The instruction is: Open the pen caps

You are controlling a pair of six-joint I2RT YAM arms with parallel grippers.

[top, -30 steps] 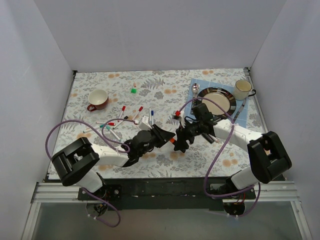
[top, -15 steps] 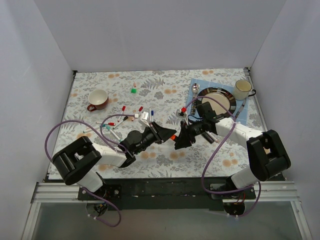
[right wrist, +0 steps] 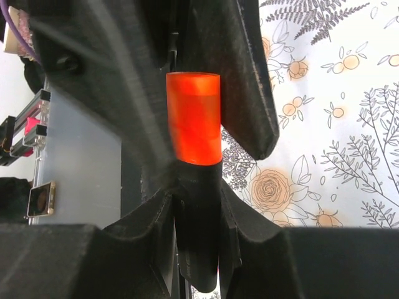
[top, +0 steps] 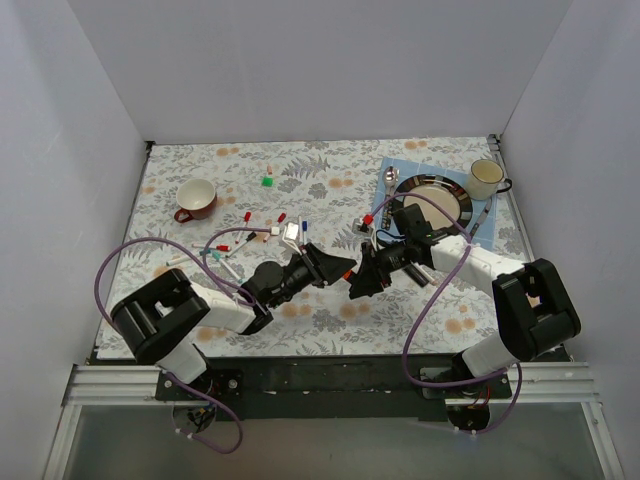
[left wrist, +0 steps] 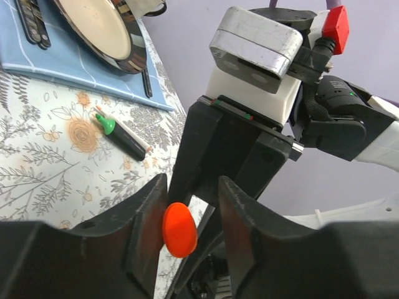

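A thick black-barrelled pen (right wrist: pixel 198 237) with an orange pen cap (right wrist: pixel 194 118) hangs above the table between the two arms. My right gripper (right wrist: pixel 196 199) is shut on the black barrel. The cap is on the barrel and points into my left gripper (left wrist: pixel 192 187). Its round end (left wrist: pixel 179 229) rests against one finger, with a clear gap to the other, so the left jaws stand open around it. From above, the cap (top: pixel 348 273) shows between the left gripper (top: pixel 340 267) and the right gripper (top: pixel 358 283).
Several white pens and loose caps (top: pixel 240 238) lie at centre left, with a green cap (top: pixel 268 181) farther back. A green-capped black marker (left wrist: pixel 121 136) lies near the blue mat (top: pixel 418 166), which carries a plate (top: pixel 435 197), a spoon (top: pixel 390 178) and a cup (top: pixel 486 178). A red cup (top: pixel 196 198) stands far left.
The right jaws have closed onto the black barrel. The left jaws, tight on the orange cap before, have widened. Both grippers have risen slightly since a second ago, and still move slowly.
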